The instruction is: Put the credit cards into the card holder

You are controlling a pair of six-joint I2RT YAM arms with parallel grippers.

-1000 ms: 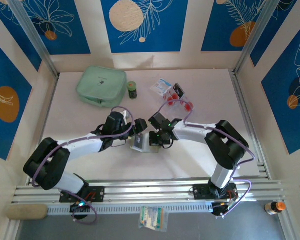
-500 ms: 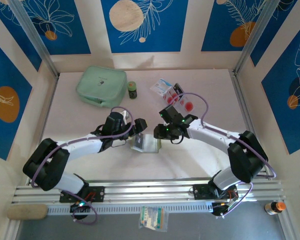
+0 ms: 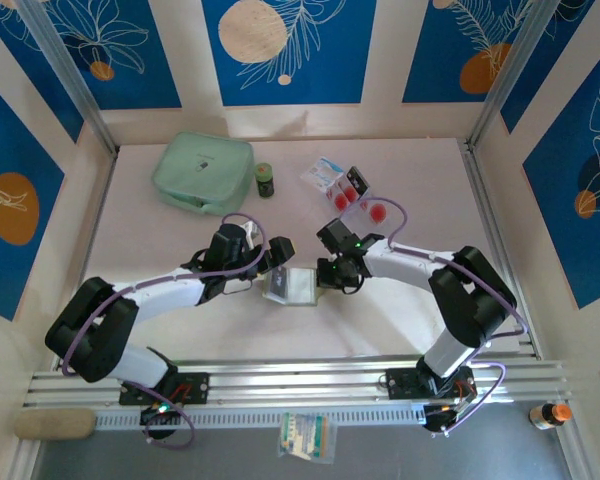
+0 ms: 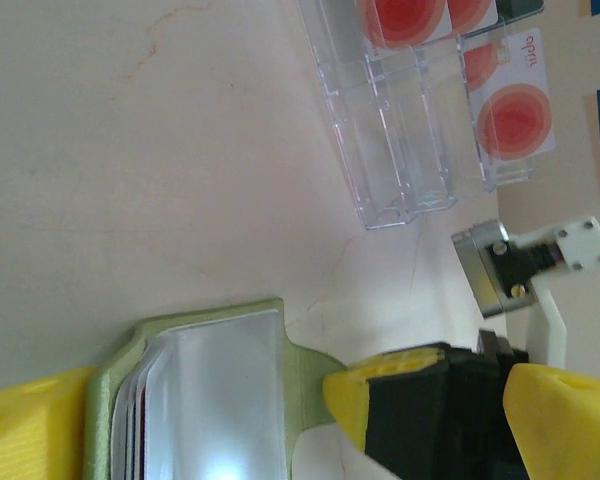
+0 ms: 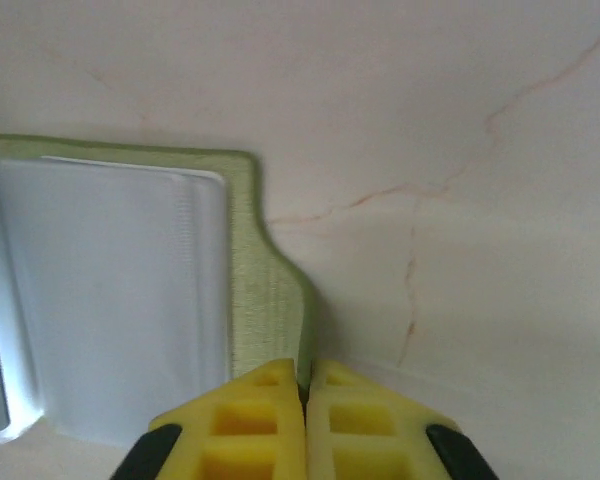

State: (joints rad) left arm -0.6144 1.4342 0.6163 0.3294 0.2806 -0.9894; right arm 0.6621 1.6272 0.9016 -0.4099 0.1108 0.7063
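The olive-green folding card holder (image 3: 293, 285) lies open on the pale bench (image 3: 430, 180), just toward 6 o'clock from its middle, with the clear sleeves facing up between the two arms. Your right tool (image 5: 302, 385) comes in from 3 o'clock with its fingers pressed together just over the edge of the holder's snap tab (image 5: 275, 300), gripping nothing. Your left tool (image 4: 298, 410) sits at the 9 o'clock side with its fingers spread wide, one on each side of the holder, gripping nothing. The whitish credit cards with big red dots (image 4: 513, 120) are at 1 o'clock from the holder, well apart from it, at a clear plastic divided rack (image 4: 395, 140); whether they lie in it or beside it you cannot tell here. No card is in either tool, so I judge you are at the end of spreading the holder open before a card goes in. Next, open the right tool and move it away from the holder, and send the free left tool to the holder. Later, take one card by its thin edge, then slide it flat into a sleeve mouth.
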